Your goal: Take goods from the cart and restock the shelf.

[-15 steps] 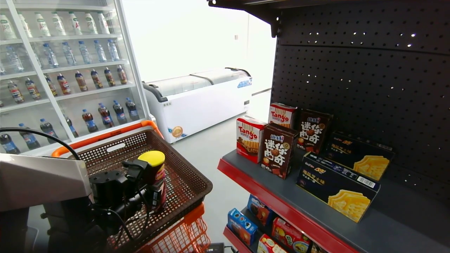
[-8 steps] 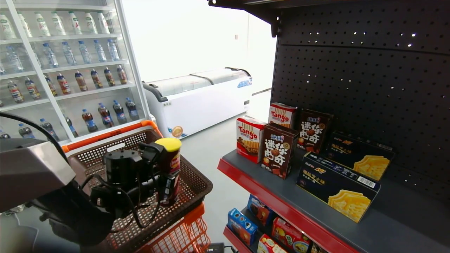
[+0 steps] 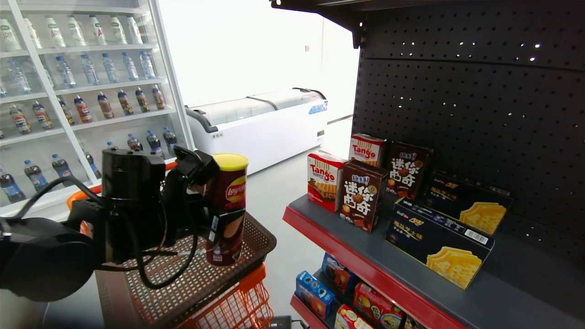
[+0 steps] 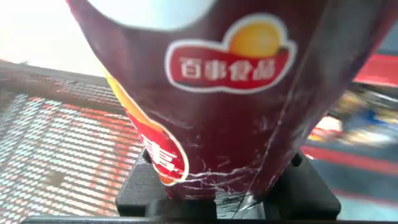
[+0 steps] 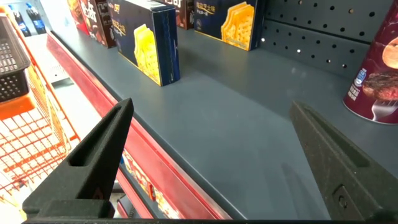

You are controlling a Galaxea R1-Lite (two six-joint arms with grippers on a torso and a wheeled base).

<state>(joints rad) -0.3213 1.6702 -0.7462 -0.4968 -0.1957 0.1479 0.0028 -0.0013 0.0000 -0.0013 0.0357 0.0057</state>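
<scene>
A dark red chips can (image 3: 230, 194) with a yellow lid hangs upright above the brown cart basket (image 3: 258, 234), level with the shelf's front. My left gripper (image 3: 211, 201) is shut on it from the side. Up close, the left wrist view shows the can (image 4: 230, 93) between the black fingers (image 4: 311, 186). The grey shelf (image 3: 329, 224) with a red front edge lies to the right of the can. My right gripper (image 5: 211, 162) hangs open over bare shelf board (image 5: 242, 118), with nothing between its fingers.
Red-white and brown snack boxes (image 3: 347, 183) stand at the shelf's left end, dark boxes with yellow print (image 3: 443, 242) beside them. Another dark red can (image 5: 379, 74) stands further along the shelf. A drinks fridge (image 3: 87, 91) and a white chest freezer (image 3: 260, 128) stand behind.
My left arm has lifted the chips can up out of the basket and carried it to the right, toward the shelf. The boxes on the shelf have not moved.
</scene>
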